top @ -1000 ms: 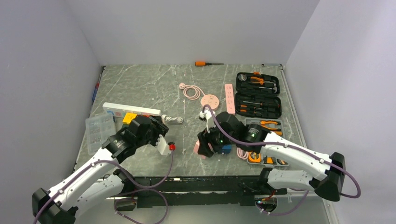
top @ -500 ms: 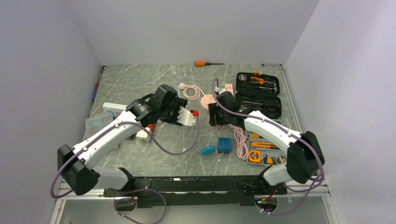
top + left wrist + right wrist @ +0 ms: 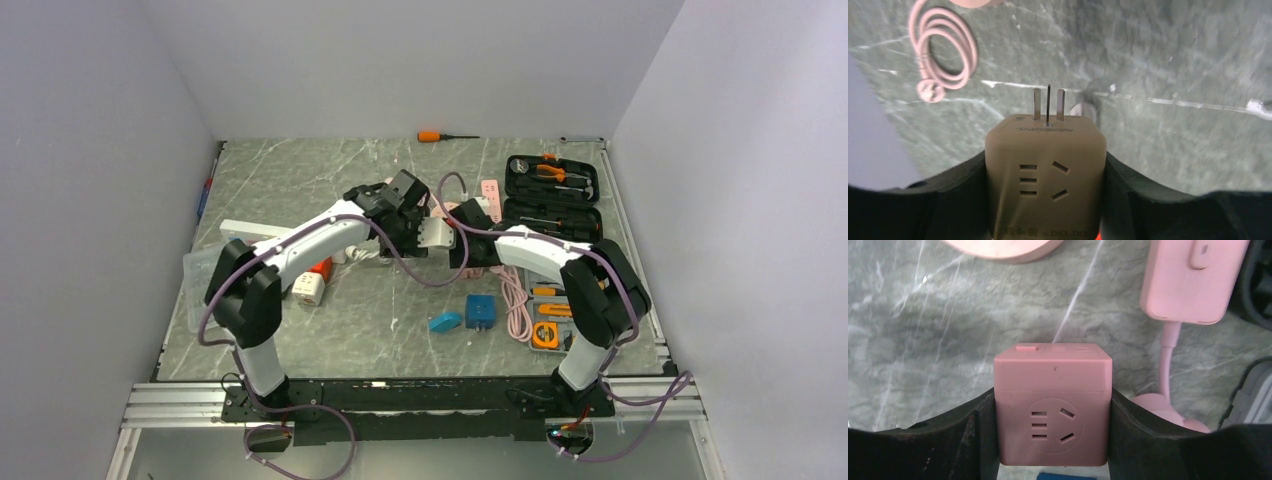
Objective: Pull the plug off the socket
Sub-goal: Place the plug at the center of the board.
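Your left jaws are clamped on the plug (image 3: 1045, 190), a pale cube gripped by its two sides; its prongs (image 3: 1048, 104) stick out bare from the far face, with only the marble tabletop (image 3: 1173, 60) beyond them, so the plug is out of the socket; your right jaws are clamped in the same way on the socket (image 3: 1053, 410), a pink cube with a five-hole outlet on the face toward the camera and a small button at its far top edge.

From above, take the open black tool case (image 3: 552, 205) as your mark; both jaws meet just to the left of it, with the socket between the plug and the case; the two cubes are close together, and you cannot tell from that view whether their sides touch; a pink power strip (image 3: 490, 195) lies just beside the case's left edge; an orange screwdriver (image 3: 440, 135) lies beyond the case and to its left, near the back wall; a blue box (image 3: 480, 310) lies nearer to you than the case, a little to its left; a white power strip (image 3: 255, 232) and a clear plastic box (image 3: 205, 278) lie well to the left of the case.
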Controlling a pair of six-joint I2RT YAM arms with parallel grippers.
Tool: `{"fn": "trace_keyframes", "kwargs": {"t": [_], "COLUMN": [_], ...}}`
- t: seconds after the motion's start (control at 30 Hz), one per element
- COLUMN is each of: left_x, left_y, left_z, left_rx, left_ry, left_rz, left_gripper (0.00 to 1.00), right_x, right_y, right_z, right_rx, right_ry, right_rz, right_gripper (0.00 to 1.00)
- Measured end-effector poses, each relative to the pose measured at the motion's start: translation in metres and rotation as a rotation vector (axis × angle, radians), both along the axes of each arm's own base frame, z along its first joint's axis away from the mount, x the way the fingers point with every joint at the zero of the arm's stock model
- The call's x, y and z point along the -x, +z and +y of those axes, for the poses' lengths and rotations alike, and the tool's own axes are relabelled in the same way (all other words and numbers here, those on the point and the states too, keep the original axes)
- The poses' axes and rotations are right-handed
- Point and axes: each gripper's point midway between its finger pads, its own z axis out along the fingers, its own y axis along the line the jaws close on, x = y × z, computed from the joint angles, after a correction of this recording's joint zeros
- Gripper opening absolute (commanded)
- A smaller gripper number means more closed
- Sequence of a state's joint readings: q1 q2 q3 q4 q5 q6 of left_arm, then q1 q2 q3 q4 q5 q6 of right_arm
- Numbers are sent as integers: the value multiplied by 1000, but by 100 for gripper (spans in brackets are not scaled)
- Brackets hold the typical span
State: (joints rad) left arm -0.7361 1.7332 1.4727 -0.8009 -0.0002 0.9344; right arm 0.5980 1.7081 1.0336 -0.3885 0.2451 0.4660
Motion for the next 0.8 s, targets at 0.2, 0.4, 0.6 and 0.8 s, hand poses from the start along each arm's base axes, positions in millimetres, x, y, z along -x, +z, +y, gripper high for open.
{"fn": "trace_keyframes", "kwargs": {"t": [0.2,0.4,0.6,0.8], "left_x": [7,15,8,4], "left_y": [-37,-44,-51,-31], "left_z": [-12,-23,-49,-82], "left_rx": [26,83,165,282], "left_ry": [106,145,147,98], "left_rz": [129,192,222,216], "left_gripper": [0,0,0,0], "right_x": [-13,-13,-15,-20], "right_y": [1,17,75,112], "right_z": [-8,-2,-1,-22], "right_rx": [-22,-96,-192,-185], "right_ry": [-71,-82,-86,-127], "right_rz": [-24,-55,-161,-215], "right_gripper": [51,93,100,100]}}
